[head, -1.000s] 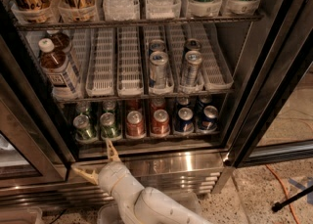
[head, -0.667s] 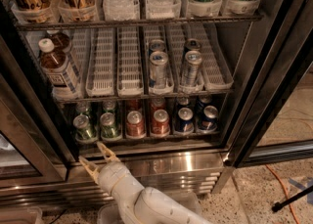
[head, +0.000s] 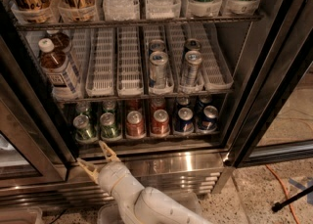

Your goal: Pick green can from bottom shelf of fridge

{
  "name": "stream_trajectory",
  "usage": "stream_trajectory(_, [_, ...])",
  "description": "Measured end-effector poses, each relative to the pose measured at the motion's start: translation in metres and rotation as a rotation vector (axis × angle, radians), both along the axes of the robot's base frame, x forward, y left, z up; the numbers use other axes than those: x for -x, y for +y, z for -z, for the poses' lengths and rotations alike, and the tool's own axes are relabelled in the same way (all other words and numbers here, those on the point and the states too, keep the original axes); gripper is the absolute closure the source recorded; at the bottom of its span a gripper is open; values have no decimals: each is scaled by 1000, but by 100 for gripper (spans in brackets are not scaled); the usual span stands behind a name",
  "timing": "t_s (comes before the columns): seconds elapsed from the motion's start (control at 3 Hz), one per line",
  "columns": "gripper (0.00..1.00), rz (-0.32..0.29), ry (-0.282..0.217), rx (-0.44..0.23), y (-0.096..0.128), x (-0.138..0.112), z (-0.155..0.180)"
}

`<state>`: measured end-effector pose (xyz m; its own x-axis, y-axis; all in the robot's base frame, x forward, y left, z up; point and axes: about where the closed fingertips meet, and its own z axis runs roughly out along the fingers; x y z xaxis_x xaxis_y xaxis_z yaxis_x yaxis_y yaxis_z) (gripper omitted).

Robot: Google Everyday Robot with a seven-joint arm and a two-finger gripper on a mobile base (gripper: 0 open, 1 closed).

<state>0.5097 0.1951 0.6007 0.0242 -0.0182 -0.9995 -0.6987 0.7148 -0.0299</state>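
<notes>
Zero contact so far: my gripper (head: 98, 160) hangs low in front of the fridge (head: 254, 86), level with its ribbed steel base (head: 171, 163). The fingers (head: 108, 150) are spread apart and empty. My read is that the approach is only partly done, and the final reach, the grasp and the pull-out are all left. The green can (head: 108, 125) stands just above my upper fingertip at the front of the bottom shelf (head: 146, 139). The other green can (head: 84, 127) is just left of it, the red-brown cans (head: 146, 123) are right of the fingers, and the blue cans (head: 195, 119) are further right. The cans are short cylinders with glossy metal sides and silver tops, likely slick. The shelf is dark wire with narrow lanes. My fingers are tan, flat and tapered, and the arm (head: 146, 203) has a smooth white shell.
</notes>
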Motion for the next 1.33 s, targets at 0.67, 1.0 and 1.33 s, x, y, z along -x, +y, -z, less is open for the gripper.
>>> stream_trajectory(0.67, [31,7,7,-2,-2,-3,1])
stream_trajectory(1.0, [31,11,15,-1,-4,-10,-1])
stream_trajectory(1.33, [30,-8,19,11,-1,-21,-3])
